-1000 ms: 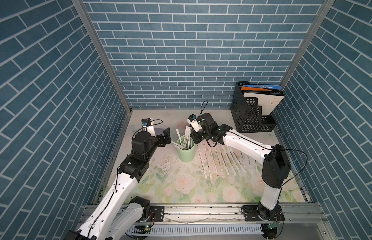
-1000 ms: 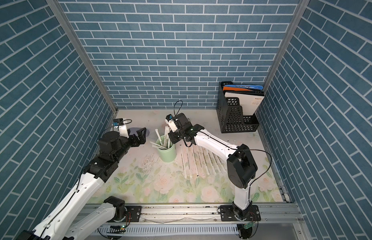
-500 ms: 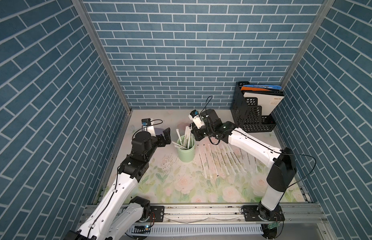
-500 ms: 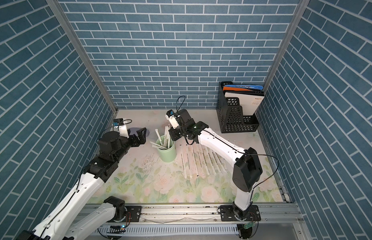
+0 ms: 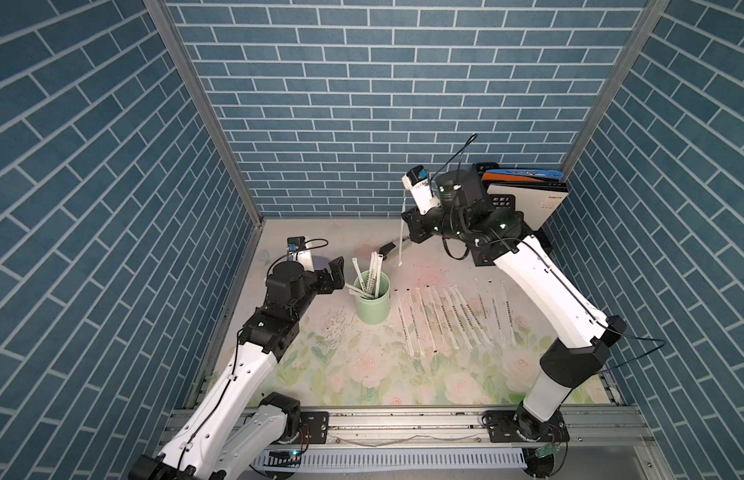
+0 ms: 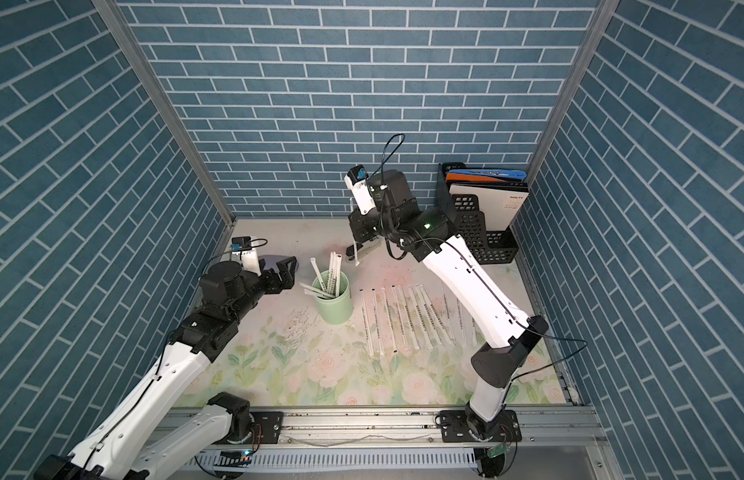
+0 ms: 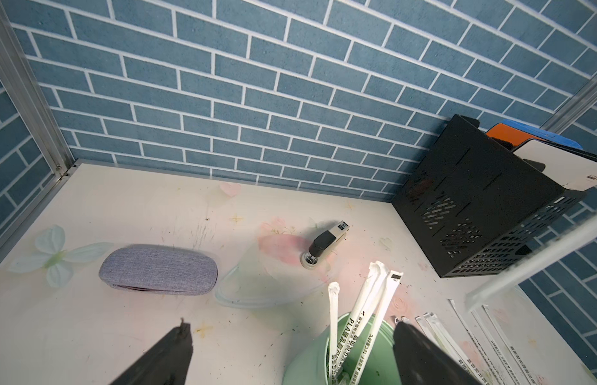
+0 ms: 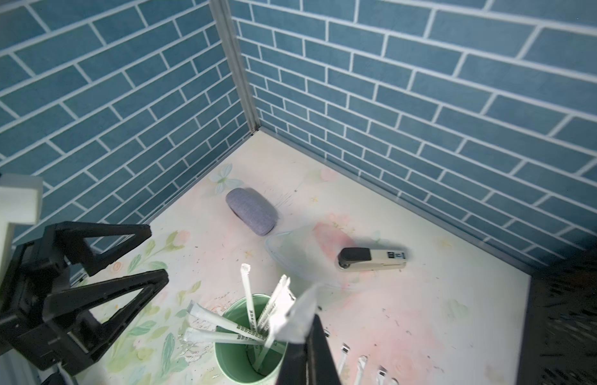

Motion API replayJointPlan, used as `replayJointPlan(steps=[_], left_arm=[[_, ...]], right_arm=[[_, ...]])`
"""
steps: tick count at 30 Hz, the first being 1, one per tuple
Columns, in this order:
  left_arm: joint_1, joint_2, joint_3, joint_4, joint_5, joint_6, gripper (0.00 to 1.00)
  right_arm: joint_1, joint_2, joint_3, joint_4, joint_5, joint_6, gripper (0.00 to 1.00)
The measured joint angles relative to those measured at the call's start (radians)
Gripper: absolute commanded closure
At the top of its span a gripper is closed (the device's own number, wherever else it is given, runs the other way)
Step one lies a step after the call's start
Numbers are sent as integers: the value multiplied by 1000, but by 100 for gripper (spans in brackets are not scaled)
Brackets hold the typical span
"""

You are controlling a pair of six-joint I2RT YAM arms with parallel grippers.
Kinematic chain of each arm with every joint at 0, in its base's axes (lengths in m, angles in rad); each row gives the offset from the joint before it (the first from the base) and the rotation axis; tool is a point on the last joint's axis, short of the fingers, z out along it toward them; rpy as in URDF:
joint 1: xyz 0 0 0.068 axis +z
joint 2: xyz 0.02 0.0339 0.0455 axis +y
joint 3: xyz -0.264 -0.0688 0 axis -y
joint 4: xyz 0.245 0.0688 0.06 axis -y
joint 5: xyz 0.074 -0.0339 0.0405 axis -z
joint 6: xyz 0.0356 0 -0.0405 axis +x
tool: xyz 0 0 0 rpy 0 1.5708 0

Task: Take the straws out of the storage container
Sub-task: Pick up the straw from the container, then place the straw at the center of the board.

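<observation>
A single straw (image 5: 401,254) is pinched between the right fingers (image 5: 408,233). These are closed tightly on it partway along its length, so that white paper is seen sticking out above and below them. The straw is held nearly upright in the air, wholly outside the green cup (image 5: 372,309) and beyond the cup's far side.

The left fingers (image 5: 336,274) are spread wide and nothing is held by them. They are placed just beside the cup, on the left arm's side, with the tips turned toward it.

About five more straws (image 5: 372,276) are seen standing in the cup, leaned against its rim with their tops above it. A row of straws (image 5: 445,316) is laid flat, side by side, on the tabletop (image 5: 362,374) on the right arm's side of the cup. A stapler (image 5: 388,250) is seen beyond the cup, near the held straw's lower end.
</observation>
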Motion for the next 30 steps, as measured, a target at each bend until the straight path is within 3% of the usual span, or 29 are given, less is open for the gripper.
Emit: replayJointPlan(steps=[6, 12, 18, 30], left_arm=[[0, 0, 0, 0, 8, 0, 0], [0, 0, 0, 0, 15, 0, 0], [0, 0, 0, 0, 20, 0, 1], [0, 0, 0, 0, 45, -3, 0]], right_arm=[[-74, -67, 16, -140, 100, -2, 99], [-264, -131, -204, -224, 188, 28, 100], [-430, -110, -378, -327, 244, 55, 100], [-632, -8, -583, -350, 317, 58, 100]])
